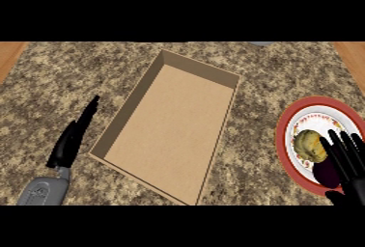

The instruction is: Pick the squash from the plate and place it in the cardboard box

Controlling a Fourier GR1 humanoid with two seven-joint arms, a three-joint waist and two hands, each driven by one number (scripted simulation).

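A yellowish squash (pixel 309 144) lies on a round plate with a red rim (pixel 285 124) at the right edge of the counter. My right hand (pixel 348 161) hovers over the plate's near right side, fingers straight and spread, just right of the squash; whether it touches it I cannot tell. A dark purple (pixel 328 174), rounded object lies on the plate beneath the hand. The open cardboard box (pixel 171 126) lies empty in the middle of the counter, left of the plate. My left hand (pixel 71 140) rests at the lower left, fingers straight and pointing away.
The granite counter (pixel 64 77) stretches around the box, with wooden strips at its far left (pixel 8 53) and far right (pixel 353 53) edges. A grey object (pixel 262 43) peeks in at the top edge.
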